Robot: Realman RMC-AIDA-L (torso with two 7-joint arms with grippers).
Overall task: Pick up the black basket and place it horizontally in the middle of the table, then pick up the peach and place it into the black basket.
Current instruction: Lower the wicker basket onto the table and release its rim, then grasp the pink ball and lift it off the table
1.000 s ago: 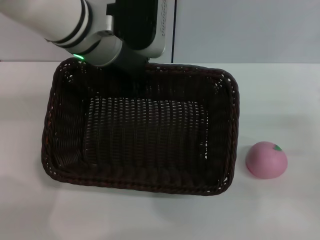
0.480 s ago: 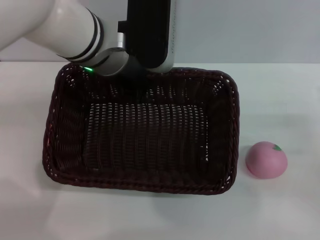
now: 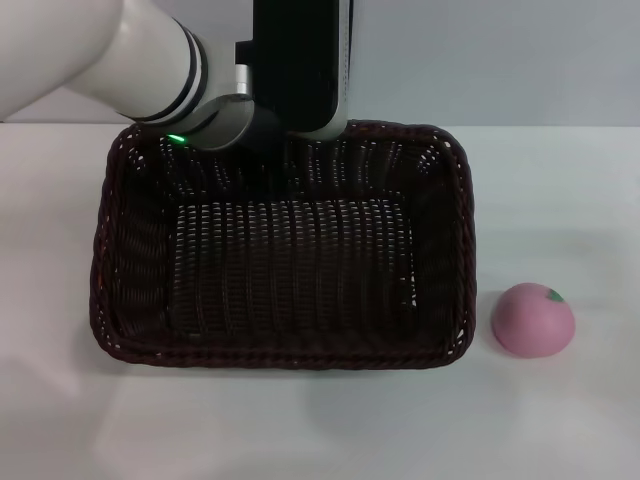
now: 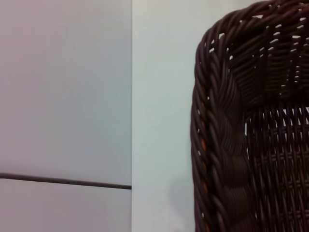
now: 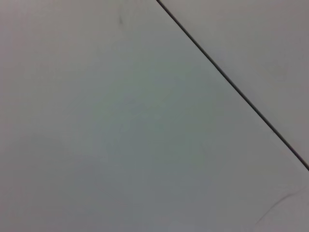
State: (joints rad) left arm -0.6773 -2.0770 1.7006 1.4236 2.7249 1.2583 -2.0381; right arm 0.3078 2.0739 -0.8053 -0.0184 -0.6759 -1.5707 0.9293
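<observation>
Basket [image 3: 285, 255] is sitting long axis crosswise on the table [image 3: 560, 200]. At its far rim, left of centre, the left gripper [image 3: 275, 150] is reaching down; whether its fingers are gripping the weave cannot be told. Right of the basket, just clear of its near corner, the peach [image 3: 533, 319] is lying nearer the unseen right arm.

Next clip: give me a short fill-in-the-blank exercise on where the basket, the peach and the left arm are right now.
1. The peach lies on the table, to the robot's ____ of the basket.
2. The inside of the basket is ____.
3. The left arm reaches over the basket's ____ rim.
4. The colour of the peach is ____.

Missing words: right; empty; far; pink
</observation>
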